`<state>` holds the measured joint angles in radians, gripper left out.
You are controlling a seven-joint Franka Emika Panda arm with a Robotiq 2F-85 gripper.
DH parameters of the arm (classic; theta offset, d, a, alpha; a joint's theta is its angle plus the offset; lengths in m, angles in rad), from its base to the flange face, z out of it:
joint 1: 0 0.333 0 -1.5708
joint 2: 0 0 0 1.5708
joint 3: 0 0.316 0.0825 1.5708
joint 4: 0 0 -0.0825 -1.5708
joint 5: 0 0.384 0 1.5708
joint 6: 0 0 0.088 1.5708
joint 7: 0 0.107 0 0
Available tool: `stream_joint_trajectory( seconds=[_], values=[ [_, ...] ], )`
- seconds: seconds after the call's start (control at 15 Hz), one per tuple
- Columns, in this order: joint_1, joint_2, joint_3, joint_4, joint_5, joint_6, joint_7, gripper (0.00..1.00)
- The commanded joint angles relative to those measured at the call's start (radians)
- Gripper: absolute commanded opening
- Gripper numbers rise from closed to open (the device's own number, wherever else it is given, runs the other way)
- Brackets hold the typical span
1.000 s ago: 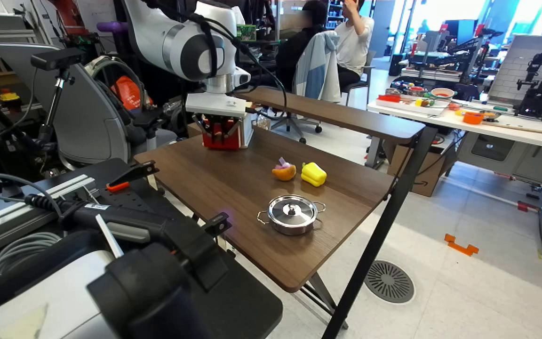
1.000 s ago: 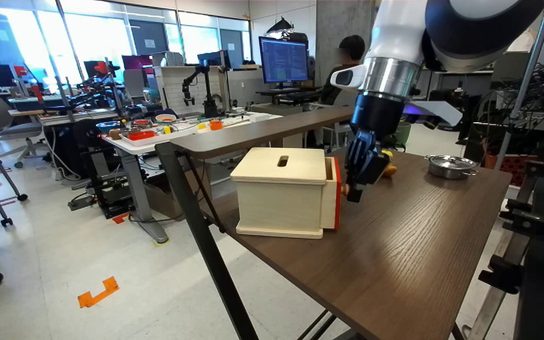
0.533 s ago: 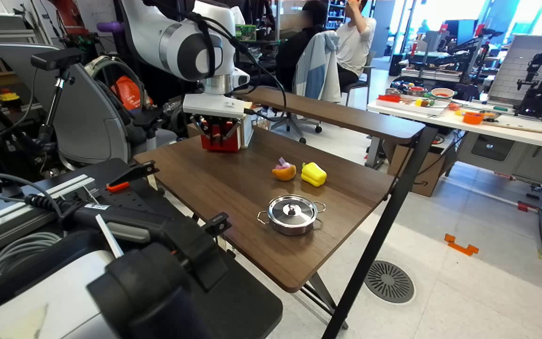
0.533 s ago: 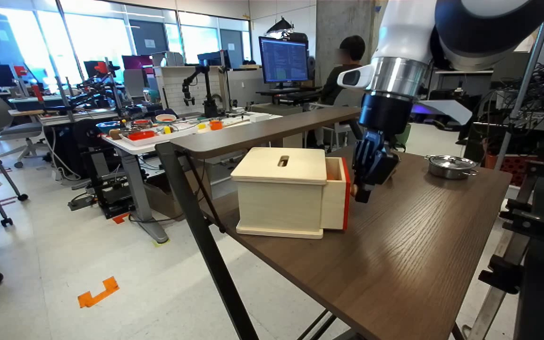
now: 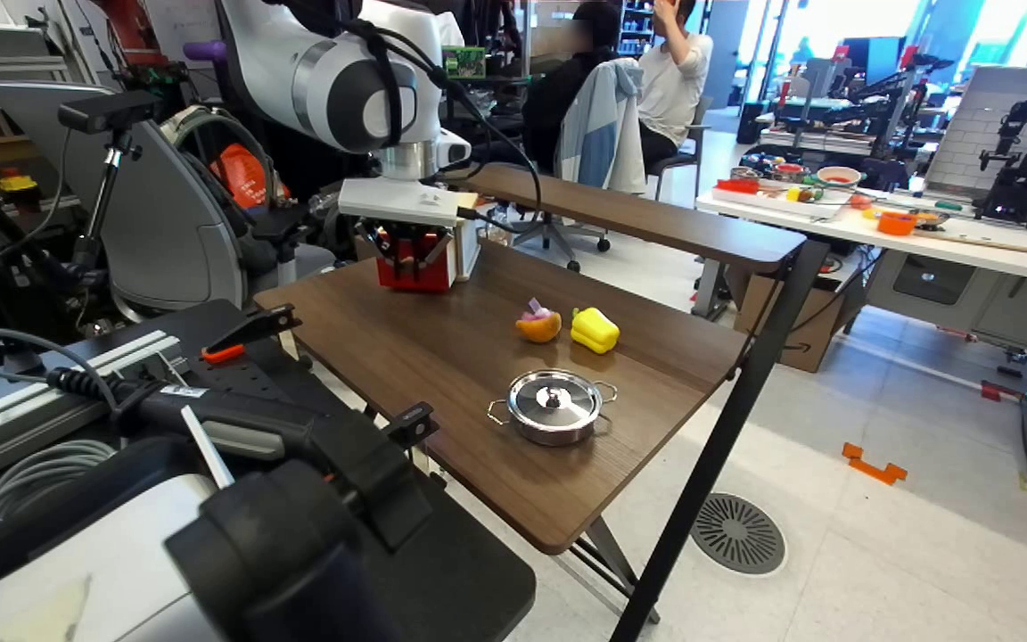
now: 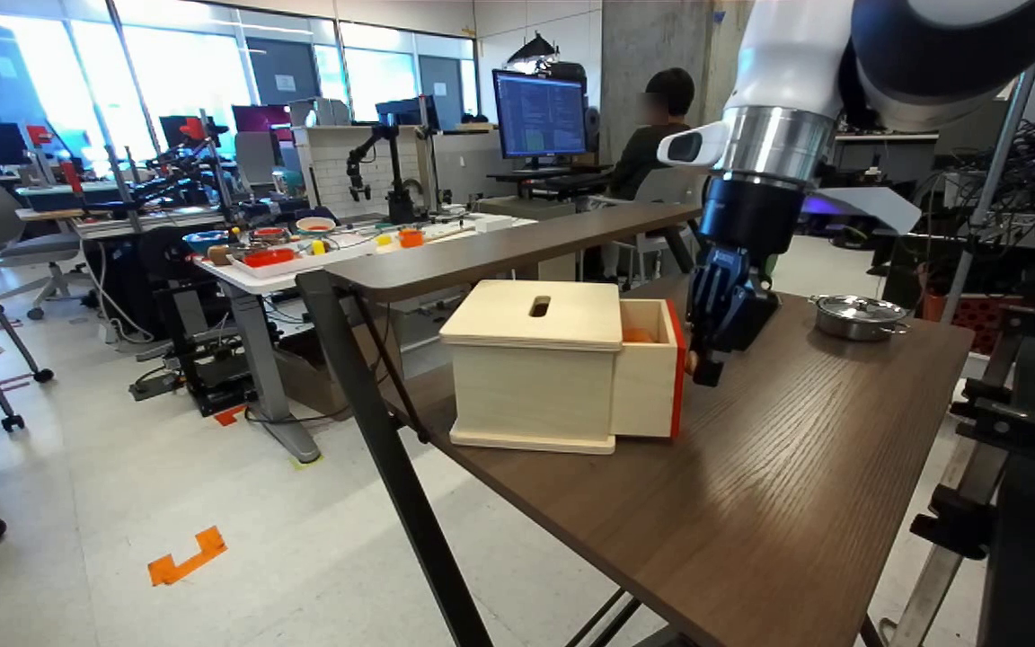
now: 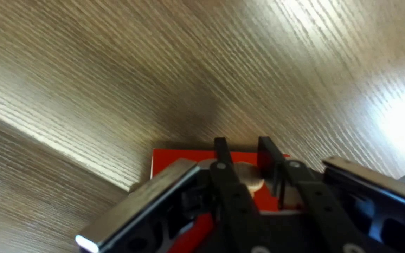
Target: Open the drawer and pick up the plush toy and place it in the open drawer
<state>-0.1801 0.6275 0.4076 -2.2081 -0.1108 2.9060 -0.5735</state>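
Note:
The drawer (image 6: pixel 645 386), pale wood with a red front, stands partly pulled out of its wooden box (image 6: pixel 531 391). Its red front also shows in an exterior view (image 5: pixel 411 276) and in the wrist view (image 7: pixel 185 156). My gripper (image 6: pixel 704 355) is shut on the round wooden drawer knob (image 7: pixel 249 175), one finger on each side (image 7: pixel 243 147). Something orange (image 6: pixel 636 335) shows inside the drawer. The plush toy (image 5: pixel 538 326), orange-brown with a purple top, lies on the table, well apart from the gripper. It is hidden behind the gripper in the remaining exterior view and outside the wrist view.
A yellow pepper-shaped block (image 5: pixel 595 330) lies beside the plush toy. A lidded metal pot (image 5: pixel 554 406) stands nearer the table's (image 5: pixel 442 357) front corner; it also shows in an exterior view (image 6: pixel 859 317). A raised wooden shelf (image 5: pixel 638 214) runs along one table edge, near the box.
My gripper has moved away from the box with the knob in it. The drawer has slid farther out, showing more of its side and inside. The toy, block and pot have not moved.

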Motion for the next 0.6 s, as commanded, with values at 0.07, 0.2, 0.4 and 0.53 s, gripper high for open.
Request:
stream_joint_trajectory(
  seconds=[0.07, 0.2, 0.4, 0.53],
  values=[
    [-0.022, -0.076, 0.018, -0.115, 0.024, -0.017, 0.023, 0.06],
    [-0.025, -0.083, 0.019, -0.124, 0.024, -0.017, 0.028, 0.06],
    [-0.025, -0.096, 0.017, -0.138, 0.024, -0.019, 0.036, 0.06],
    [-0.033, -0.093, 0.023, -0.137, 0.027, -0.025, 0.035, 0.06]
  ],
)
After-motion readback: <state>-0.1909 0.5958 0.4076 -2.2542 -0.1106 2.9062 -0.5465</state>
